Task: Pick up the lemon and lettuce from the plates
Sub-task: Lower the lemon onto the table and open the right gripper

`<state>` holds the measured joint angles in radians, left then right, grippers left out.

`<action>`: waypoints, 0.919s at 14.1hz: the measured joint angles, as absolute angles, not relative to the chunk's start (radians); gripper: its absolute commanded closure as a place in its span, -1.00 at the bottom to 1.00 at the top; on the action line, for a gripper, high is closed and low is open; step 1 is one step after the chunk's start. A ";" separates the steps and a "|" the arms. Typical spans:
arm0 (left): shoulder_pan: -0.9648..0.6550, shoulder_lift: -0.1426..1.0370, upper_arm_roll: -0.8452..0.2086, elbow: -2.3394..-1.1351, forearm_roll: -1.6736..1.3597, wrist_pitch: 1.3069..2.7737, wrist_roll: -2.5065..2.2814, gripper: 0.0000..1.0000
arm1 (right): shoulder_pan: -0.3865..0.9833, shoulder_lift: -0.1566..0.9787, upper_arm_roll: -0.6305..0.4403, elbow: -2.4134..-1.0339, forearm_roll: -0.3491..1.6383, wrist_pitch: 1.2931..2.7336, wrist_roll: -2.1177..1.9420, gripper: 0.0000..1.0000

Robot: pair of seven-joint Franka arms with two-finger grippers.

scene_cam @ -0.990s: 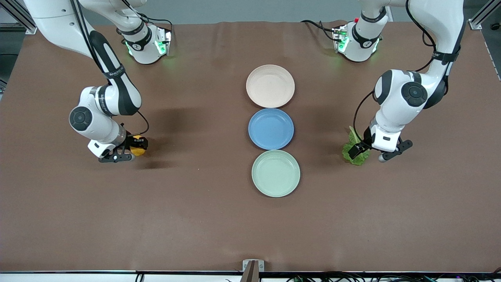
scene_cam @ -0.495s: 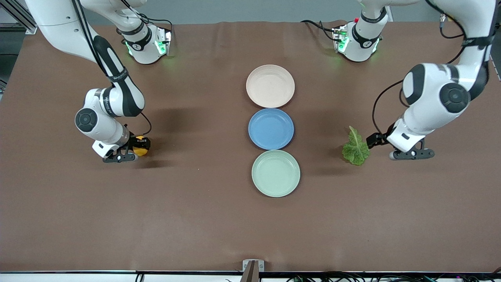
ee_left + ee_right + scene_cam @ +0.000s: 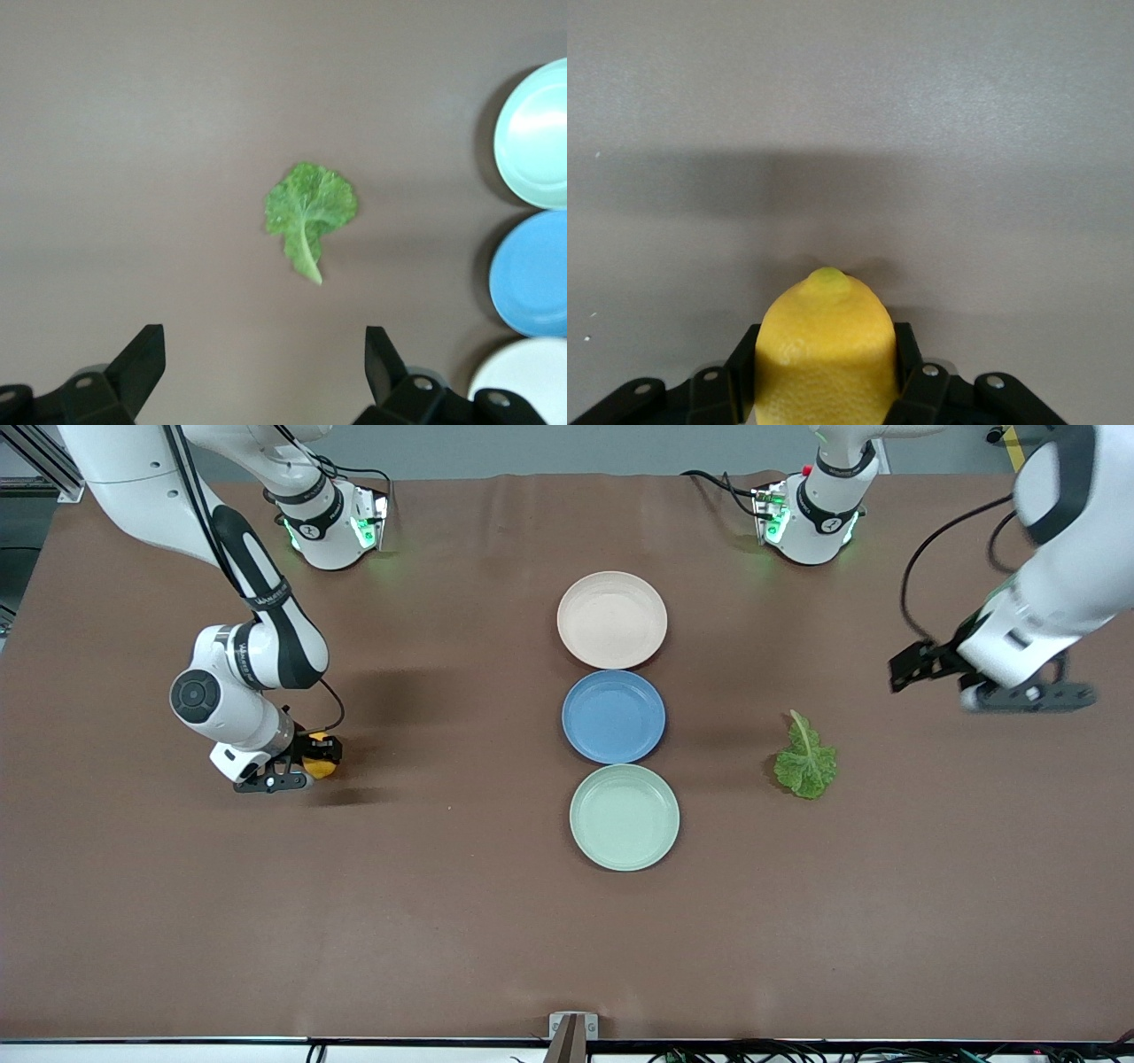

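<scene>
Our right gripper, low over the brown table toward the right arm's end, clamps the lemon. Our left gripper hangs empty, jaws spread, raised above the table. The lettuce lies flat beside the mint plate and blue plate, both cleared.

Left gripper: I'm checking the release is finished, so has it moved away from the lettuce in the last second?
Yes. The left gripper, open, has risen and swung toward the left arm's end of the table, leaving the lettuce lying on the table.
</scene>
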<state>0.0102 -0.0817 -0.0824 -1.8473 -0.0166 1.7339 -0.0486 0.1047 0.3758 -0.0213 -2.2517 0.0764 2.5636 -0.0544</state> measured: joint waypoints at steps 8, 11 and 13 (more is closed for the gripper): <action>0.064 -0.069 -0.081 -1.639 -0.019 1.606 0.024 -0.99 | 0.106 0.379 -0.008 -2.227 0.079 2.559 -0.055 -1.00; 0.057 -0.032 -0.085 -1.563 -0.020 1.606 0.024 -0.99 | 0.105 0.361 -0.010 -2.100 0.079 2.326 -0.055 -1.00; 0.052 -0.007 -0.087 -1.524 -0.020 1.605 0.024 -0.99 | 0.103 0.338 -0.016 -1.993 0.077 2.158 -0.057 -1.00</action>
